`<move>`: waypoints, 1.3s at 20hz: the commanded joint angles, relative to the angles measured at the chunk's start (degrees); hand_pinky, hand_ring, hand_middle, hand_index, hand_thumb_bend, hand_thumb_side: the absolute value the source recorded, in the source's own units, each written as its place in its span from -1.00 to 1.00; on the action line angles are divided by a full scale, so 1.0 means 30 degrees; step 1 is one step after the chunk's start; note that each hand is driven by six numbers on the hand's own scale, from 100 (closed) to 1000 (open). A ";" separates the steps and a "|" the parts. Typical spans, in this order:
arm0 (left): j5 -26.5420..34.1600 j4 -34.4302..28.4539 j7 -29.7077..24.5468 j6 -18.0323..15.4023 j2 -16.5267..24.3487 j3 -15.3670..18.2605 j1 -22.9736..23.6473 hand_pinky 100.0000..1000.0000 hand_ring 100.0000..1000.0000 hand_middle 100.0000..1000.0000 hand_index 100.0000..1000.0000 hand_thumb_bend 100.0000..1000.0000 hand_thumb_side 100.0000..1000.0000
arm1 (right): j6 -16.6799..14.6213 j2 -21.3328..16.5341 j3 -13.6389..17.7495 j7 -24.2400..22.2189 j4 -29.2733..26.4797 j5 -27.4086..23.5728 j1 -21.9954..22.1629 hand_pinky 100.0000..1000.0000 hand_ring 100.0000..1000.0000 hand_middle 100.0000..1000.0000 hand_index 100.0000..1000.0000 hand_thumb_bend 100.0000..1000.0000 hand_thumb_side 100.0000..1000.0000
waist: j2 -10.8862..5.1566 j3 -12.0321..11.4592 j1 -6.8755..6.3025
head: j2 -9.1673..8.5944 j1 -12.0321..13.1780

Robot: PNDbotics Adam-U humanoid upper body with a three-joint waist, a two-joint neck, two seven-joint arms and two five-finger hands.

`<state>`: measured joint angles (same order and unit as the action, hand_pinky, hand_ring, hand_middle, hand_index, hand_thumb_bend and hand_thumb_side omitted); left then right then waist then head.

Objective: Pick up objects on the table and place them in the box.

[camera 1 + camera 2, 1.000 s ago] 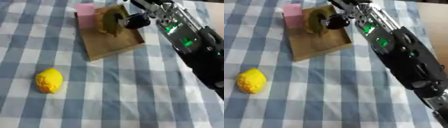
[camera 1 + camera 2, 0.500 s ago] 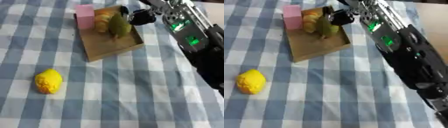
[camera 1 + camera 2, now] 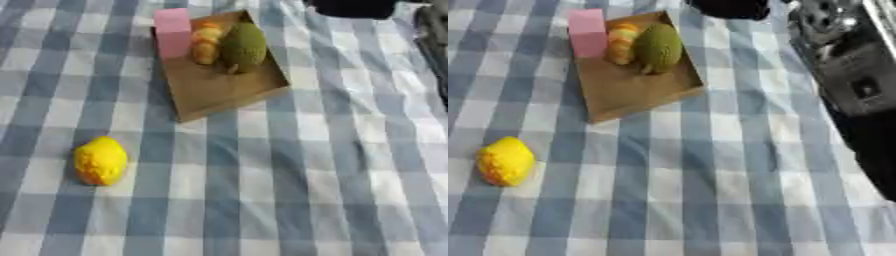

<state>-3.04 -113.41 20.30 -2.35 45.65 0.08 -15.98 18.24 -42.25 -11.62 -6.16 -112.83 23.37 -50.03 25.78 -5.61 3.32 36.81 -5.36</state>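
Blue and white checked cloth (image 3: pixel 289 165) covers the desk from edge to edge. A shallow brown cardboard box (image 3: pixel 219 90) is set askew on the far part of the cloth. Three things are held in its far end: a pink block (image 3: pixel 172 31) standing against the far left corner, an orange and yellow item (image 3: pixel 206 42) just beside it, and a green, rough-skinned oval fruit (image 3: pixel 242 47) touching that item on its right. The near half of the box floor is bare cardboard. A yellow lemon-shaped object (image 3: pixel 100 161) lies on the cloth toward the near left, well apart from the box. The right arm (image 3: pixel 855 85) is seen along the right edge, black with silver parts. A dark shape at the top edge, just beyond the box, is taken for the right hand (image 3: pixel 730 8); whether its fingers are spread or curled cannot be told. The left hand is not seen.
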 commanded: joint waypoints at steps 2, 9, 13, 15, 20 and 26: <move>-0.4757 -0.0393 -0.4219 0.1816 0.3744 -0.0955 -0.0636 0.79 0.68 0.54 0.71 0.37 0.04 | -0.0932 -0.1461 0.1240 0.2411 -0.0583 -0.1220 0.0351 0.35 0.39 0.47 0.70 -1.00 -0.32 | -0.0517 0.0149 -0.0291 | 0.0212 0.0257; -0.7943 -0.0393 -1.2972 0.2891 0.5170 -0.2393 -0.2192 0.90 0.73 0.54 0.71 0.43 -0.21 | -0.1645 -0.1767 0.1830 0.3936 -0.0587 -0.1527 0.0866 0.35 0.38 0.47 0.69 -1.00 -0.32 | -0.0519 0.0486 -0.0549 | 0.0189 0.0583; -0.8378 -0.0393 -1.5472 0.2396 0.5281 -0.2695 -0.2517 0.90 0.73 0.55 0.71 0.18 -0.31 | -0.1529 -0.1718 0.1792 0.4006 -0.0587 -0.1637 0.0930 0.34 0.37 0.46 0.69 -1.00 -0.29 | -0.0483 0.0508 -0.0656 | 0.0169 0.0669; -0.8148 -0.0393 -1.6123 0.2169 0.5252 -0.2727 -0.2580 0.90 0.73 0.56 0.73 0.10 -0.39 | -0.1508 -0.1683 0.1769 0.4025 -0.0587 -0.1641 0.0928 0.34 0.37 0.46 0.68 -1.00 -0.30 | -0.0464 0.0493 -0.0697 | 0.0153 0.0674; -0.7113 -0.0393 -1.6724 0.1572 0.5173 -0.2728 -0.2805 0.88 0.72 0.56 0.74 -0.03 -0.46 | -0.1379 -0.1577 0.1787 0.4183 -0.0587 -0.1678 0.1012 0.33 0.35 0.46 0.67 -1.00 -0.30 | -0.0457 0.0458 -0.0715 | 0.0152 0.0631; -0.5759 -0.0393 -1.7491 0.1335 0.4922 -0.3381 -0.3673 0.87 0.72 0.57 0.75 -0.14 -0.51 | -0.1234 -0.1393 0.1800 0.4290 -0.0587 -0.1745 0.1095 0.33 0.34 0.46 0.66 -1.00 -0.30 | -0.0504 0.0479 -0.0724 | 0.0195 0.0690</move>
<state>-21.13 -113.72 -31.58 1.82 58.99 -10.14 -26.25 14.46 -45.57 -7.07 6.46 -113.72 18.41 -46.29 25.77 -4.22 1.37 37.22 -3.55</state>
